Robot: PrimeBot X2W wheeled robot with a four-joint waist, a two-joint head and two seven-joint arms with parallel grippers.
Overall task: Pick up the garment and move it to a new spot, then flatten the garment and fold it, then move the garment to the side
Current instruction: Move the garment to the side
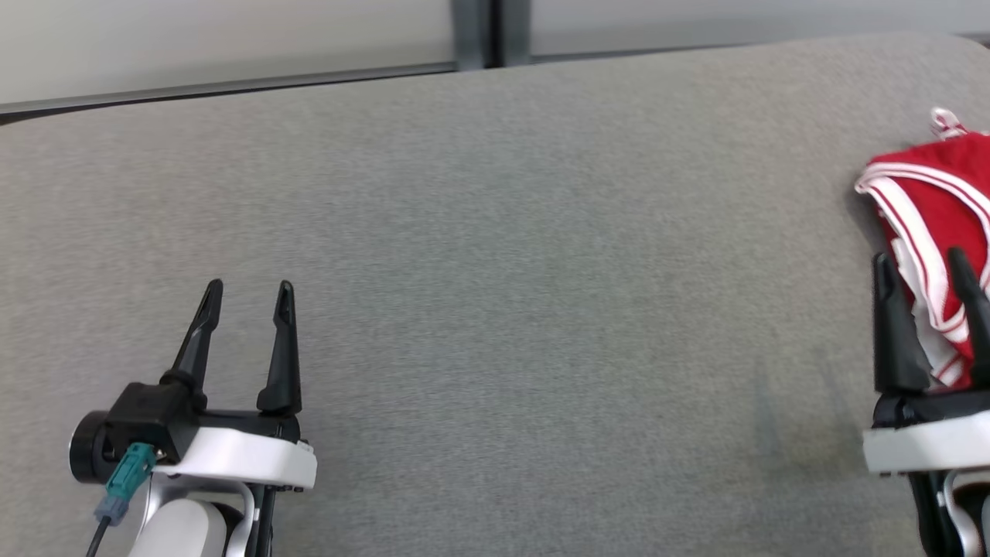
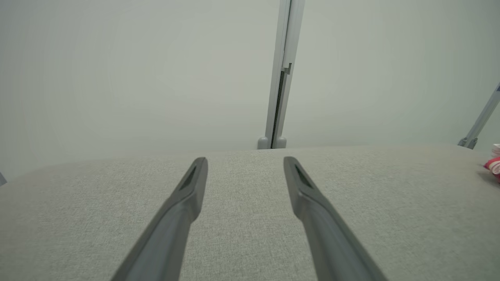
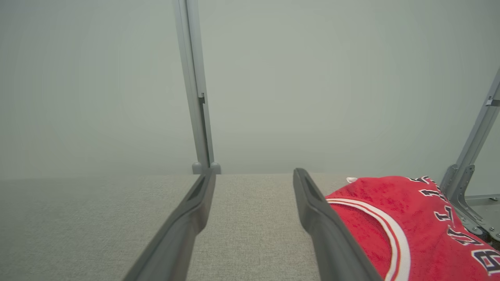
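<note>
A red garment [image 1: 940, 201] with white trim lies bunched at the far right of the grey padded table [image 1: 495, 271], cut off by the head view's edge. In the right wrist view the garment [image 3: 410, 226] shows dark lettering and sits just right of my fingers. My right gripper [image 1: 924, 267] stands open over the garment's near edge, nothing between its fingers. Far away at the lower left, my left gripper [image 1: 247, 298] is open above bare cloth. The left wrist view catches a sliver of the garment [image 2: 493, 166] at its right edge.
Pale wall panels with a grey vertical post [image 1: 491, 31] stand behind the table's far edge. A slanted metal bracket [image 3: 468, 164] rises behind the garment at the right. Bare grey tabletop stretches between the two grippers.
</note>
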